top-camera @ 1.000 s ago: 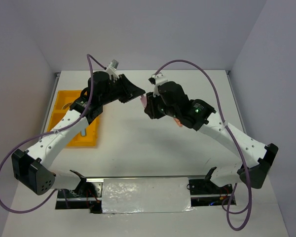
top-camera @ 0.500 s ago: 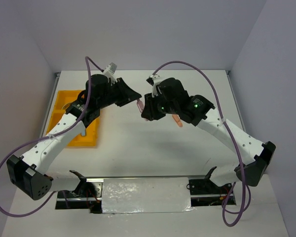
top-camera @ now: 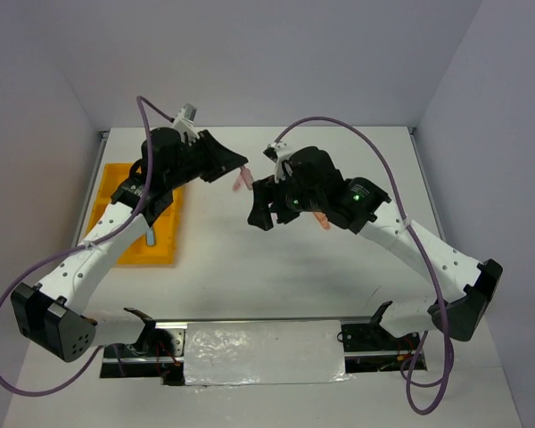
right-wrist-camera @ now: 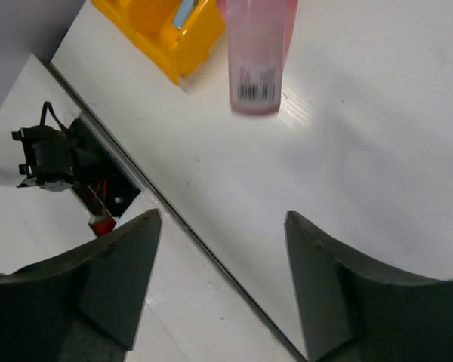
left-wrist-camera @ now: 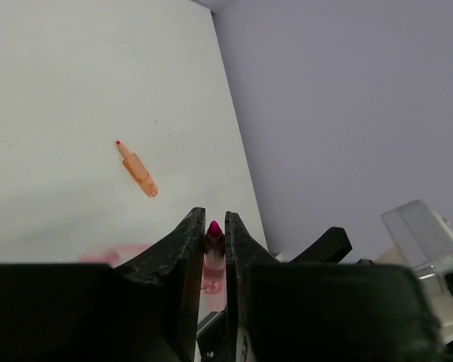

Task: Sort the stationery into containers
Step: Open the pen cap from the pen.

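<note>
A pink clip-like piece (top-camera: 243, 181) hangs in the air above the table, gripped at its dark-pink tip by my left gripper (top-camera: 242, 168), which is shut on it. From the left wrist the pink piece (left-wrist-camera: 214, 231) sits pinched between the jaws of the left gripper (left-wrist-camera: 215, 217). My right gripper (top-camera: 258, 209) stands open just right of and below it, holding nothing. The right wrist view shows the pink piece (right-wrist-camera: 257, 53) with a barcode, well clear of the right gripper (right-wrist-camera: 223, 217). An orange piece (top-camera: 322, 220) lies on the table by the right arm, and the left wrist shows this orange piece (left-wrist-camera: 138, 170) too.
The yellow-orange tray (top-camera: 113, 184) lies at the left edge, partly under the left arm, with a bluish item (top-camera: 151, 234) in a near compartment. The right wrist sees the tray's corner (right-wrist-camera: 160, 29). Walls close the table at back and sides.
The right gripper has opened and let go of the pink piece. The left arm, still shut on it, has drawn it back to the left, away from the right gripper.
</note>
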Available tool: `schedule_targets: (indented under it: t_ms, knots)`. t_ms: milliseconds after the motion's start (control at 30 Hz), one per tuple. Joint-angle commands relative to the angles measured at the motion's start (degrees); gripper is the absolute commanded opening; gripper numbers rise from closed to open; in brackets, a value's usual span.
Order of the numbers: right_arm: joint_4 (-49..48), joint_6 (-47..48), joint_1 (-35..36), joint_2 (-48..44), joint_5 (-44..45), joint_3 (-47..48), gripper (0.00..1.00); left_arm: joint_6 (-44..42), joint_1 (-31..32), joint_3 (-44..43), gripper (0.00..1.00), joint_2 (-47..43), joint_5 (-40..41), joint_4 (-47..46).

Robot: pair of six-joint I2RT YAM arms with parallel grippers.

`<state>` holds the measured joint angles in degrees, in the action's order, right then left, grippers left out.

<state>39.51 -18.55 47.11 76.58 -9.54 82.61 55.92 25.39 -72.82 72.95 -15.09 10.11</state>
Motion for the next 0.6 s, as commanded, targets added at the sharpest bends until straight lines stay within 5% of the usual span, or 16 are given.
schedule_targets:
  t_ms: [0,33,233,367,467,567]
  knots:
    - [3.29,0.35,0.44,-1.78,0.47,3.60,0.81,1.03,-0.95,0.92,0.00,-1.84,0.94,-8.00]
    - [3.73,0.00,0.35,-1.87,1.27,3.87,0.99,1.21,-0.87,0.75,0.00,-2.02,0.94,-7.74]
    - [-5.73,-5.96,-1.49,-6.25,-0.82,-0.41,0.98,5.06,-0.87,3.11,0.00,-3.42,-0.11,-9.58]
    - [-18.13,-17.03,-6.06,-10.92,-7.85,-9.73,0.89,11.39,-0.87,8.38,0.00,-4.92,-1.87,-17.82]
    - [-24.72,-26.69,-9.57,-12.67,-10.49,-14.48,0.70,16.40,-0.78,13.29,0.00,-5.45,-3.62,-24.15]
    - [-31.15,-34.18,-10.55,-12.77,-13.65,-17.74,0.65,20.54,-0.43,17.16,0.00,-6.06,-4.77,-32.33]
